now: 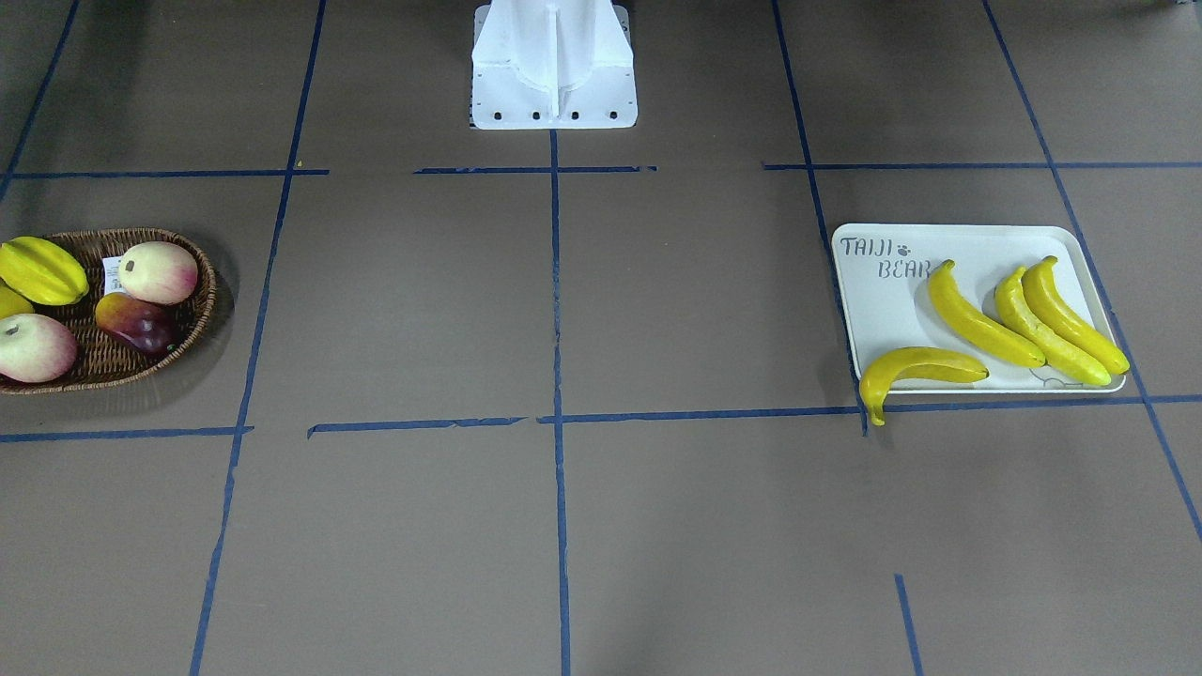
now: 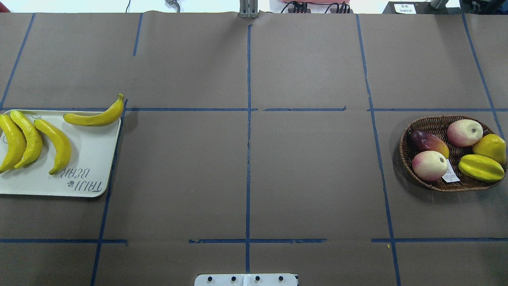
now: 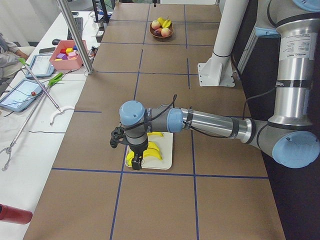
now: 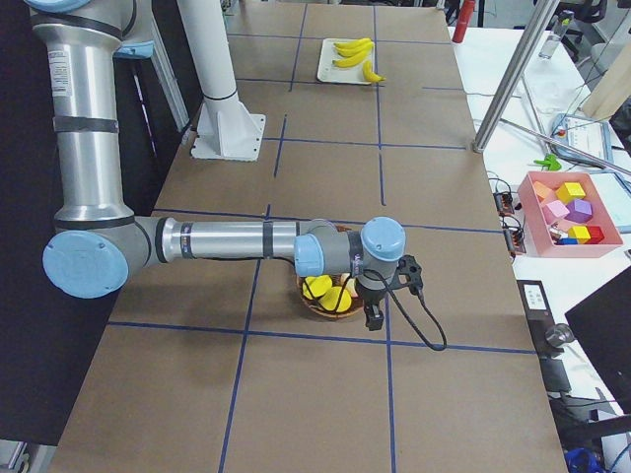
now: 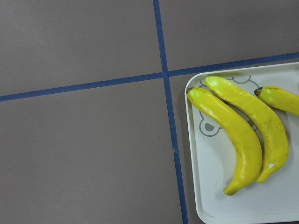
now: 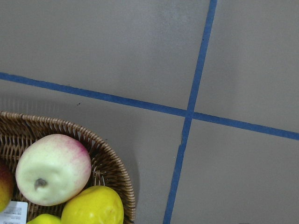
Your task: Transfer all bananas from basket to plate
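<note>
Four bananas are on the white plate [image 2: 91, 159]: three side by side [image 2: 12, 141] [image 2: 29, 137] [image 2: 57, 145], and a fourth [image 2: 97, 116] on the plate's far rim with its tip sticking out over the corner. The left wrist view shows two of them [image 5: 233, 140] [image 5: 266, 126] and the end of a third. The wicker basket [image 2: 405, 147] holds no banana. My left gripper [image 3: 136, 162] hangs beside the plate. My right gripper [image 4: 375, 317] hangs beside the basket [image 4: 314, 301]. I cannot tell whether either is open or shut.
The basket holds two peaches [image 2: 430, 165] [image 2: 464, 132], a starfruit [image 2: 480, 167], a yellow pear [image 2: 491, 147] and a dark red mango [image 2: 426, 141]. The white robot base [image 1: 554, 70] stands at mid-table. Blue tape lines cross the brown table.
</note>
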Motion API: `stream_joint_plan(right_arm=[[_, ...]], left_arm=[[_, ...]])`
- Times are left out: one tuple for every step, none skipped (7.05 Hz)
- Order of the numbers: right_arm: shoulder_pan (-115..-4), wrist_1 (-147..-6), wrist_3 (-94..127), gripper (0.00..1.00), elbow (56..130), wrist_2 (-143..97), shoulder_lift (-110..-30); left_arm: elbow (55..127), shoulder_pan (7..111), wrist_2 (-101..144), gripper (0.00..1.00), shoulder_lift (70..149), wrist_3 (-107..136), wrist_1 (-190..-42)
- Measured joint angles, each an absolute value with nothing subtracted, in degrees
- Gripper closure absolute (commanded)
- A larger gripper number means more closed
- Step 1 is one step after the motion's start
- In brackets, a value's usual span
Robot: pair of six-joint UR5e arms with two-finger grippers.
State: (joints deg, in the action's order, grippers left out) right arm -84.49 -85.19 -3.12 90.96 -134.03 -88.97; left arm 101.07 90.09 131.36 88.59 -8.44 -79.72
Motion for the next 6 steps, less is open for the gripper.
stream_joint_plan(right_arm=[[-84.33, -85.12, -3.09, 0.01, 90.96, -134.03, -89.0], [-84.15, -85.09, -3.1, 0.01, 90.96, -134.03, -89.03], [-83.91, -85.06, -3.12, 0.01, 90.97, -134.03, -89.03], [-83.69, -84.89, -3.1, 0.01, 90.97, -134.03, -89.03], [-83.53, -84.58, -3.1, 0.01, 90.96, -134.03, -89.03], [-83.37, -84.34, -3.14, 0.01, 90.92, -134.03, -89.03]], left_arm=[[101.18, 90.09, 131.35, 0.0, 88.57, -8.44, -79.7], [101.31, 90.09, 131.35, 0.0, 88.54, -8.44, -79.66], [101.38, 90.09, 131.35, 0.0, 88.52, -8.44, -79.64], [101.4, 90.09, 131.37, 0.0, 88.51, -8.44, -79.63], [101.45, 90.09, 131.41, 0.0, 88.51, -8.44, -79.63], [101.48, 90.09, 131.48, 0.0, 88.51, -8.44, -79.65]])
